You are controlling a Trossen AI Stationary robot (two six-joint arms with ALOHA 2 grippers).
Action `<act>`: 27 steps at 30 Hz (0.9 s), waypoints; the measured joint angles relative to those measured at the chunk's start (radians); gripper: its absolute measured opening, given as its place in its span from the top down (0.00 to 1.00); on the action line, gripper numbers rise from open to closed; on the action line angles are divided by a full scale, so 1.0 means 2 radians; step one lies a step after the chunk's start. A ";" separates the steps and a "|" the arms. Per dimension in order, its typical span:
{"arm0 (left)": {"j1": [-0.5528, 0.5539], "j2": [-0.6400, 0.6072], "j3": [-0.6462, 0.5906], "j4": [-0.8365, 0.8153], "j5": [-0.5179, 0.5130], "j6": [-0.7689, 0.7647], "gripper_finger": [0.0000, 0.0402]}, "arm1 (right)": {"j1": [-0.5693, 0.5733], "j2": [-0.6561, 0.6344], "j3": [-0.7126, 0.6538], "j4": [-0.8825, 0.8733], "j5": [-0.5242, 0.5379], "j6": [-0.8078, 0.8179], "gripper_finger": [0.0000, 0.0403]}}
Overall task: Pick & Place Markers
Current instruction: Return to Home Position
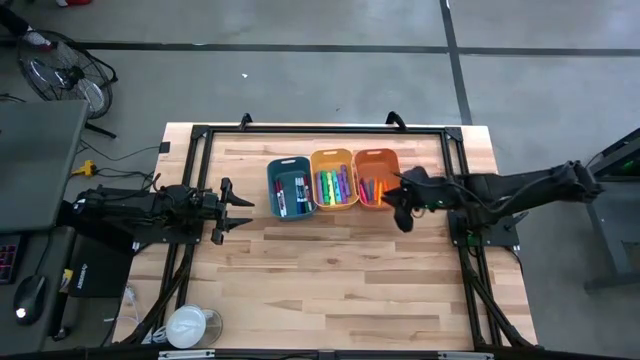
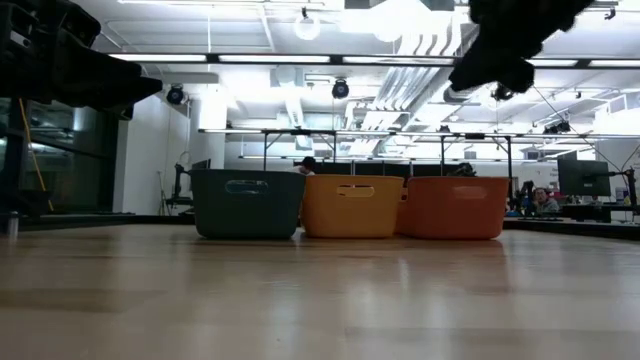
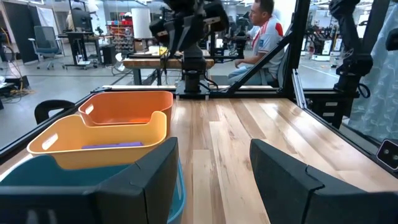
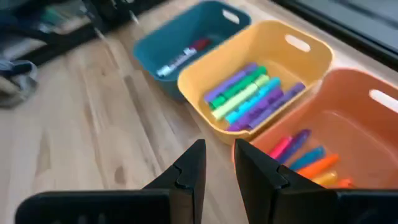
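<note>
Three bins stand in a row at the table's far middle: teal [image 1: 290,187], yellow-orange [image 1: 334,180] and orange [image 1: 376,178]. Markers lie in all three: red and dark ones in the teal bin [image 4: 180,56], purple, green, yellow and blue ones in the yellow-orange bin [image 4: 249,93], pink, purple, blue and orange ones in the orange bin [image 4: 305,158]. My right gripper [image 4: 219,163] hovers above the table at the near edge of the orange bin, its fingers a narrow gap apart and holding nothing. My left gripper [image 1: 245,212] waits open, left of the teal bin.
A black frame [image 1: 320,130] runs along the table's far and side edges. A white round object [image 1: 190,325] sits at the near left corner. Bare wood [image 1: 340,270] stretches in front of the bins. A person [image 3: 261,31] sits beyond the table's right end.
</note>
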 joint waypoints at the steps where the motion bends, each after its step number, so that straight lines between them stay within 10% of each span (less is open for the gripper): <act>1: 0.000 0.000 0.000 0.000 0.000 0.000 0.51 | 0.008 -0.015 -0.017 0.018 0.006 -0.001 0.82; 13: 0.000 0.000 0.000 0.000 0.000 0.000 0.51 | 0.059 -0.199 -0.257 0.269 -0.017 -0.051 0.82; 27: 0.000 0.000 0.000 0.000 0.000 0.000 0.51 | 0.066 -0.402 -0.334 0.259 -0.018 -0.157 0.82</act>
